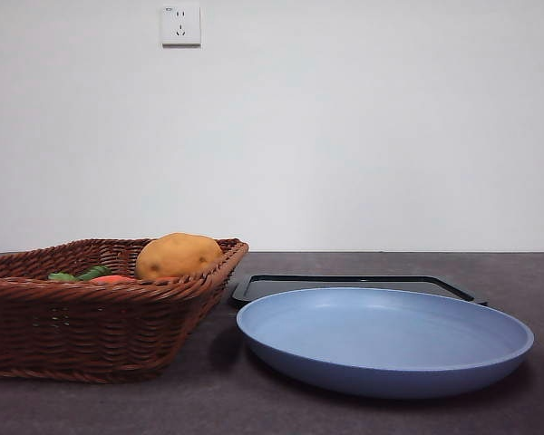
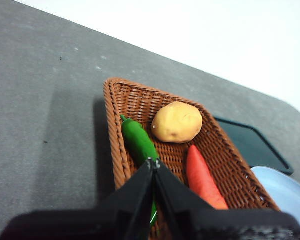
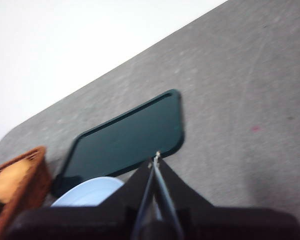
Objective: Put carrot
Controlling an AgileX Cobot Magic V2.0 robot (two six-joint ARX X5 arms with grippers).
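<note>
The orange-red carrot [image 2: 204, 177] lies in the brown wicker basket [image 2: 121, 95] beside a tan potato [image 2: 177, 122] and a green vegetable [image 2: 137, 140]; its leaves are hidden behind my jaws. In the front view only a sliver of the carrot [image 1: 111, 279] shows over the basket rim [image 1: 91, 294]. My left gripper [image 2: 154, 162] is shut and empty, held back short of the basket. My right gripper [image 3: 156, 159] is shut and empty, held back short of the dark tray [image 3: 125, 137].
A light blue plate [image 1: 385, 340] stands to the right of the basket, with the dark tray [image 1: 354, 285] behind it. The potato [image 1: 178, 256] rises above the basket rim. The table top [image 1: 526, 272] is dark grey.
</note>
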